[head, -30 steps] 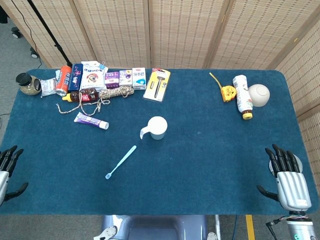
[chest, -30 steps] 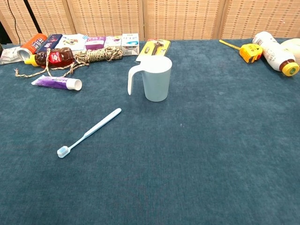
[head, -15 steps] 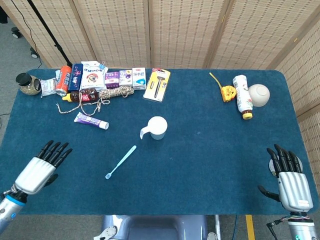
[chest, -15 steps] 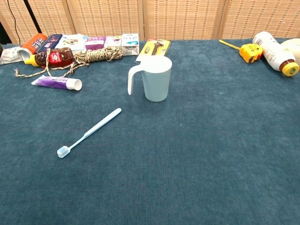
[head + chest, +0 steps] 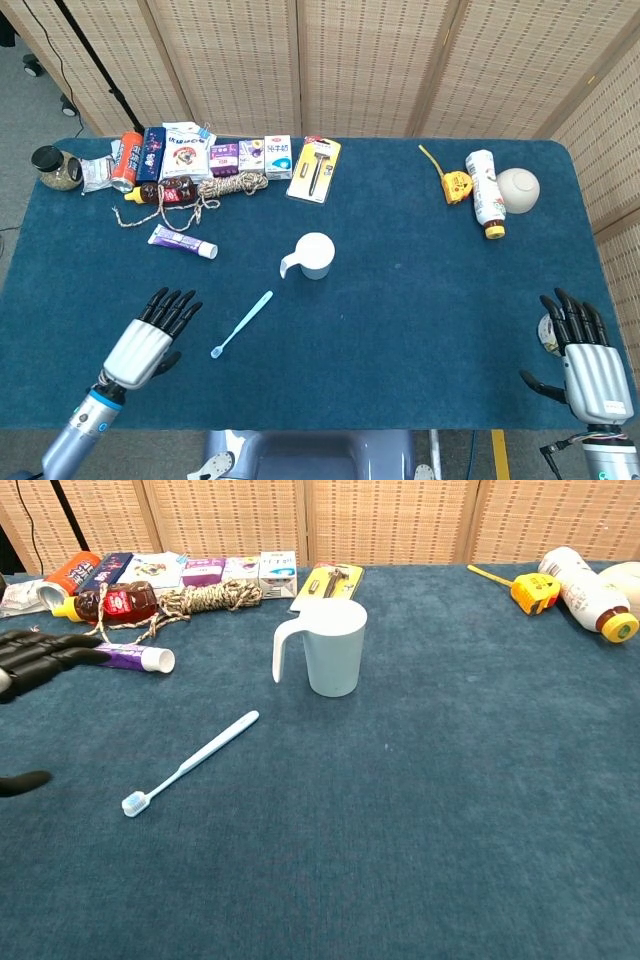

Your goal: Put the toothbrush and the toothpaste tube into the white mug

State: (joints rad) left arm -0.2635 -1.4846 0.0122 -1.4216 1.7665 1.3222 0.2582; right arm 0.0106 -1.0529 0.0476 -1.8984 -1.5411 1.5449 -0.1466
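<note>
The robot's left hand (image 5: 150, 338) hovers over the blue table (image 5: 420, 330), fingers spread and holding nothing, just left of the light-blue toothbrush (image 5: 242, 323). The toothbrush lies flat on the cloth, its bristle end toward the near edge, its handle pointing up toward the white mug (image 5: 314, 256). The mug stands upright near the table's middle, handle to the left. The purple toothpaste tube (image 5: 182, 241) lies flat, left of the mug and apart from it, its white cap toward the mug. The right hand (image 5: 588, 362) hovers at the table's near right corner, fingers extended and apart, empty. A coil of rope (image 5: 225, 187) lies beyond the tube.
</note>
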